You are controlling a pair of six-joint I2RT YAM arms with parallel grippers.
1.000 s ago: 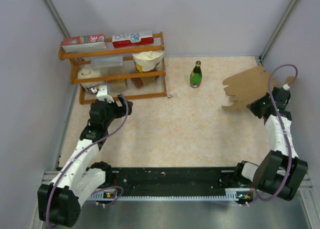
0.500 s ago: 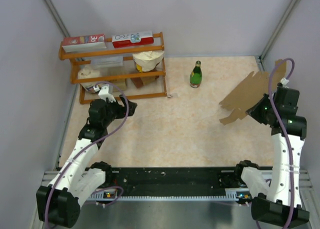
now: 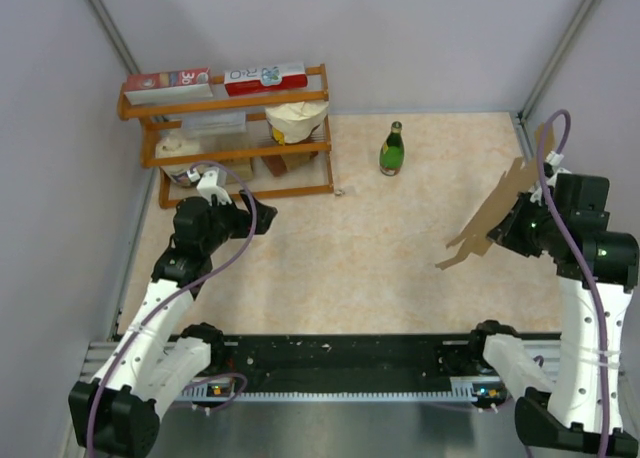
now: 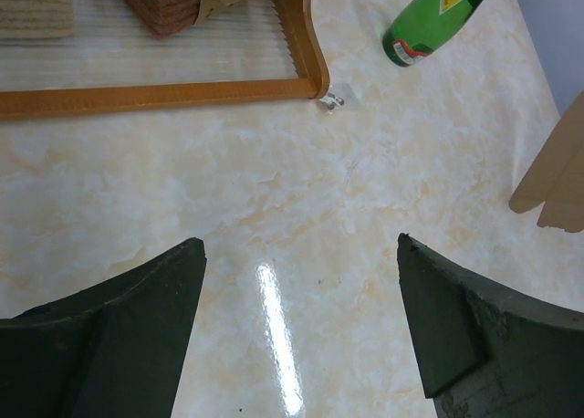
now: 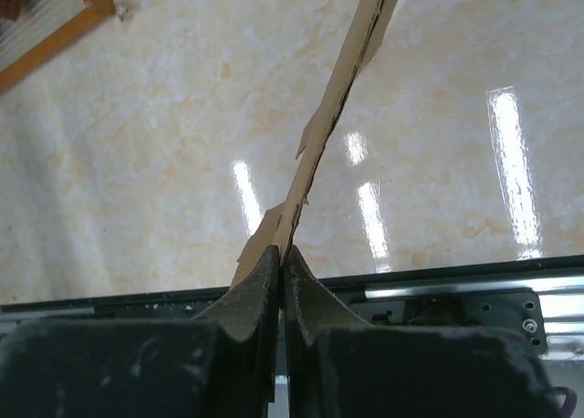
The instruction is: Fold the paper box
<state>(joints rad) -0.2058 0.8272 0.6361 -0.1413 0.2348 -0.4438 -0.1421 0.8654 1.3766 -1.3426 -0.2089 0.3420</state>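
A glossy beige tabletop (image 3: pixel 380 248) with a faint marbled pattern is seen filling the middle of the top view. It is enclosed by pale lilac-grey walls (image 3: pixel 400 38) along the upper edge and both sides. Bright streaks of reflected light are shown on the surface in both wrist views. A black rail (image 3: pixel 350 356) is laid across the lower part of the top view, where the arm bases are mounted. A wooden shelf rack (image 3: pixel 250 191) is placed in the upper left, with red-and-white cartons (image 3: pixel 265 77) on its top tier, and a green bottle (image 3: pixel 391 149) is stood upright just right of it, near the back wall. The paper box (image 3: pixel 492 218) is found at the right of the top view. It is an unfolded flat sheet of plain brown cardboard, raised off the table and tipped steeply so that it is seen almost edge-on. Its jagged flap outlines point toward the lower left. In the right wrist view it is shown as a thin brown edge running from the jaws up to the top of the frame. The right gripper (image 5: pixel 279 254) is clamped tight on the sheet's edge, with the fingers pressed flat against either face. The left gripper (image 4: pixel 299 245) is held wide apart over bare tabletop, below the rack in the top view. Nothing is gripped between its fingers.
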